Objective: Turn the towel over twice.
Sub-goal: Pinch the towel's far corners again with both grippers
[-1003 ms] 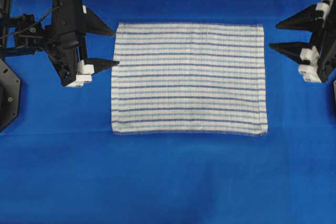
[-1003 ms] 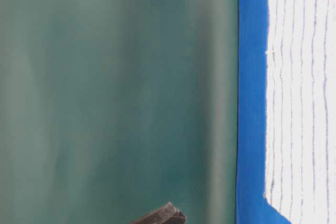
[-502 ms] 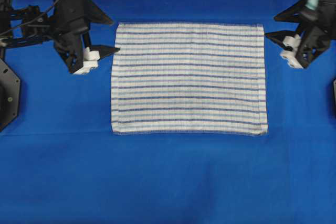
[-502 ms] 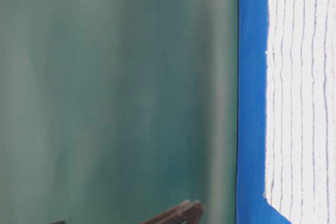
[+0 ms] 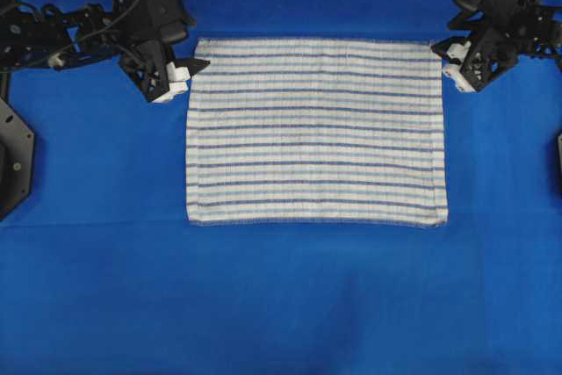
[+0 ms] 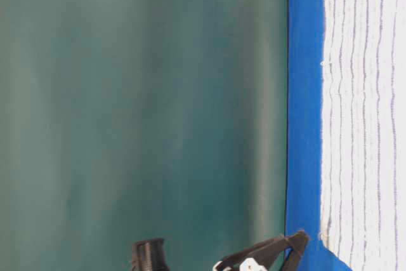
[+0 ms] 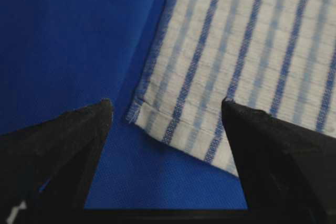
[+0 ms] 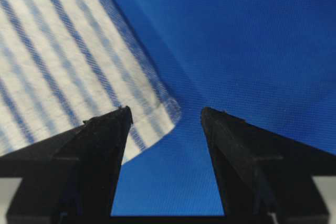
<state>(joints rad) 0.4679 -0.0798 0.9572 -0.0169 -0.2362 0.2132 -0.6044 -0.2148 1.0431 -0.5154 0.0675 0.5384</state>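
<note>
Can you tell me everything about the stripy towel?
The towel is a white woven rectangle with dark-blue and light-blue stripes, faint crossing lines and stitched hems. It lies flat and spread out on the blue cloth. An open end effector sits at each far corner: the left end effector and the right end effector. Neither has gripped the towel yet.

We look straight down from overhead on the bench (image 5: 281,305); our wrist cameras sit close over the towel's (image 5: 316,129) far corners, shared with overhead.
</note>
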